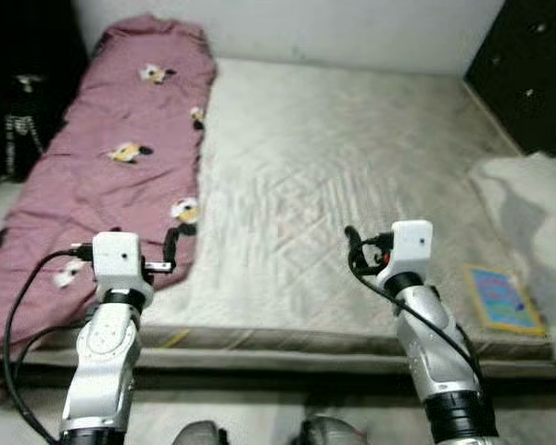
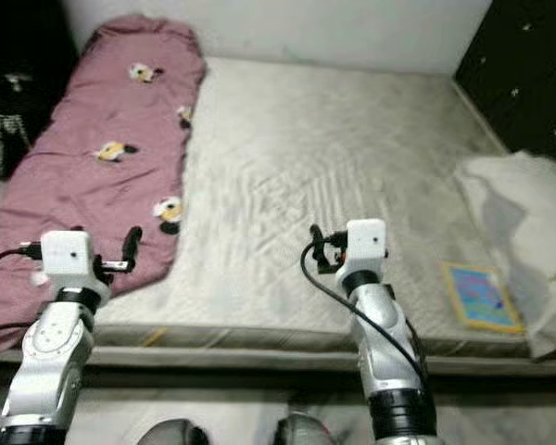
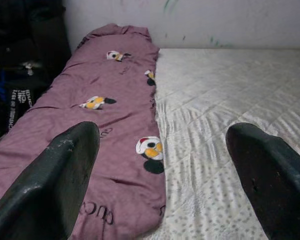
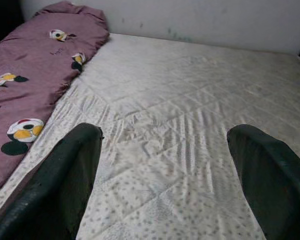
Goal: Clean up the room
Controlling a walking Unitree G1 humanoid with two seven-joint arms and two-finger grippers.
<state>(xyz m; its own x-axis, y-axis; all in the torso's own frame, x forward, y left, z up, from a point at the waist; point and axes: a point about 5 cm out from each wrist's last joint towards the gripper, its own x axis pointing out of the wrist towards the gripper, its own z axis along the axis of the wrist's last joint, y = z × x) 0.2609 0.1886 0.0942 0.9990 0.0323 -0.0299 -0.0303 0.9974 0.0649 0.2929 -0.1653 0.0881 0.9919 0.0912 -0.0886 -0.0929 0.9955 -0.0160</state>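
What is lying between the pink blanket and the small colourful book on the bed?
Bare grey mattress separates the pink blanket from the book, as the left eye view shows.

A: Head views: even, soft indoor light, no hard shadows on the pale quilted mattress (image 1: 334,158). Slight softness overall, fine detail smeared.

B: Corners? The dark furniture at far left (image 1: 18,93) goes nearly black, detail lost. The black cabinet at far right (image 1: 537,74) likewise.

A: The white crumpled pillow (image 1: 528,199) carries a grey shadow in its fold. Bright, near blown.

B: Wrist views: the mauve cartoon-print quilt (image 3: 110,115) reads clearly; the black fingers (image 3: 55,185) close to the lens are blurred.
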